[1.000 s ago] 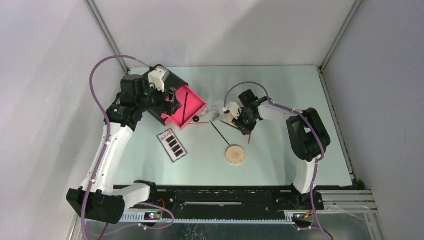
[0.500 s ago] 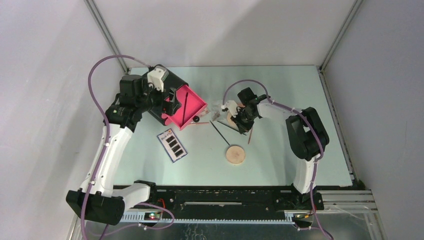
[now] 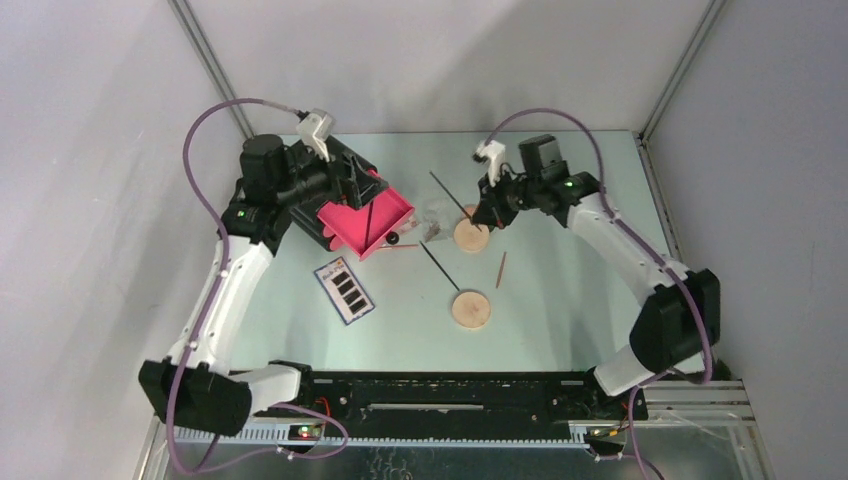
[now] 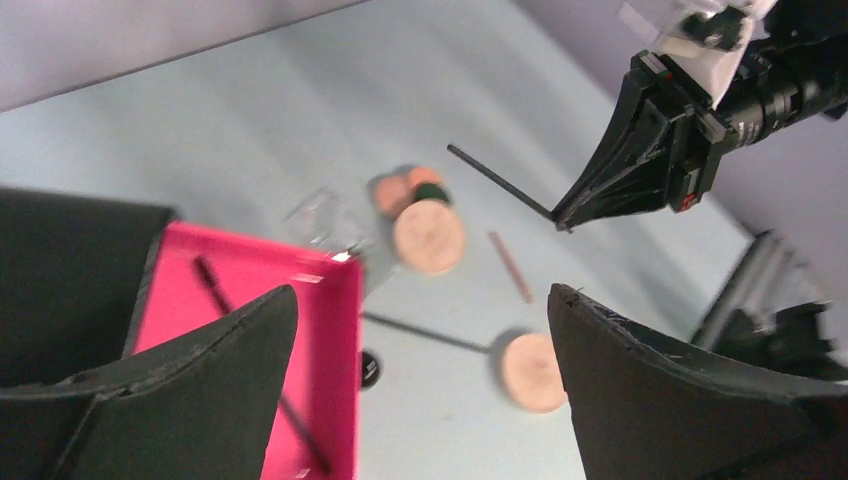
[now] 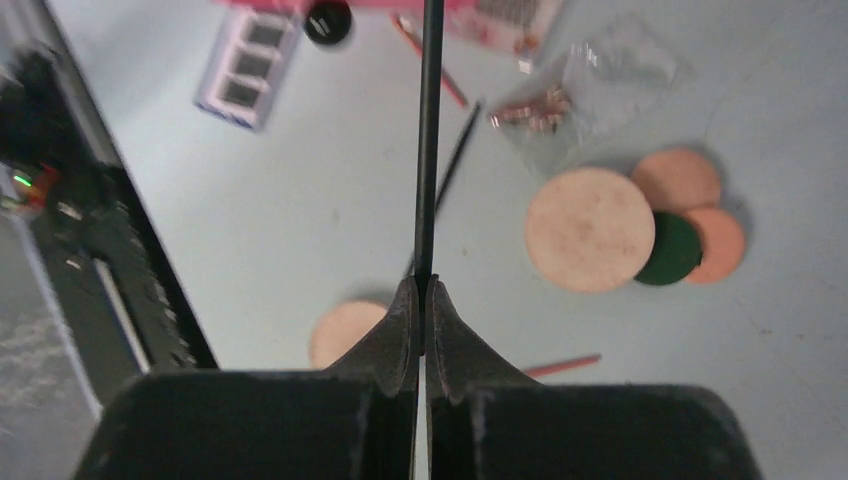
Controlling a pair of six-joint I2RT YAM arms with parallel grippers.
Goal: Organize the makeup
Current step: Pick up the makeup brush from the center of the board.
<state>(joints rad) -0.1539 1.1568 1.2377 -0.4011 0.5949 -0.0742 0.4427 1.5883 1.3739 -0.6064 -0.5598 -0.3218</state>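
My right gripper (image 3: 489, 207) (image 5: 425, 285) is shut on a thin black stick (image 3: 450, 190) (image 5: 429, 140) and holds it above the table, over a tan disc (image 3: 471, 236) (image 5: 588, 228). Beside that disc lie peach rounds (image 5: 678, 178) and a dark-green round (image 5: 668, 248). A second tan disc (image 3: 471, 309), another black stick (image 3: 440, 265), a pink stick (image 3: 500, 270), a clear packet (image 3: 437, 215) and the palette (image 3: 345, 290) lie on the table. My left gripper (image 3: 350, 192) (image 4: 422, 290) is open and empty over the pink drawer (image 3: 365, 215) (image 4: 310, 330), which holds a black stick (image 3: 371, 213).
The black box (image 3: 340, 165) stands at the back left under my left arm, its pink drawer pulled out. A small black round (image 3: 393, 238) and a thin red stick (image 3: 405, 246) lie at the drawer's front edge. Frame posts rise at the back corners.
My right gripper has risen from the table with the black stick and moved slightly back. My left gripper has lifted slightly over the drawer.
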